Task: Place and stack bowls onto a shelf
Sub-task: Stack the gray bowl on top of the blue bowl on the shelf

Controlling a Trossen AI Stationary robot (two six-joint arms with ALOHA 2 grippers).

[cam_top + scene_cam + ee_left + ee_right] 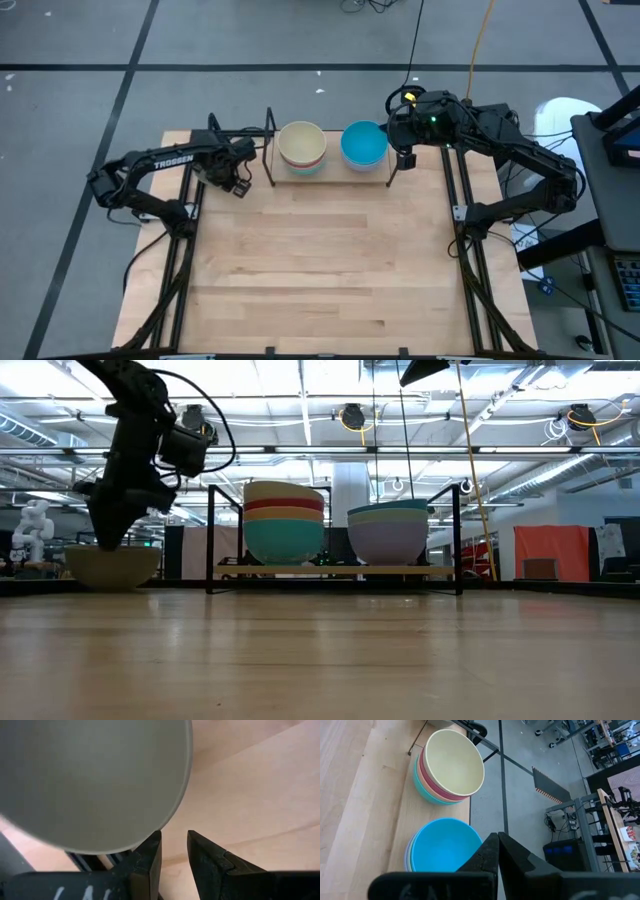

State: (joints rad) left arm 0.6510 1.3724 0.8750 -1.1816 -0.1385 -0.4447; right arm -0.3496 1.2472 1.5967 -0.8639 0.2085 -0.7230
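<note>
Already the low black metal-rod shelf (329, 176) with its light wood deck carries two stacks of small round plastic bowls at the far edge of the pale wooden worktop (320, 270): a cream bowl (301, 143) tops one, over orange (284, 514) and cyan (284, 540) bowls with a dark red-pink band between cream and orange, and beside it a blue bowl (364, 143) tops the other, with a pale green (386, 515) and a lavender bowl (386, 540) beneath it in the low view. The stacks fill the deck side by side, close between the upright side frames. An olive-grey bowl (112, 565) sits on the worktop outside the shelf's left frame (hidden under the arm from above). The left gripper (173, 847) is low at its rim, jaws parted a little and holding nothing. The right gripper (498, 851) hangs above the blue bowl's side of the shelf, jaws closed together and empty. Nearer the camera, the worktop's broad front lies open.
</note>
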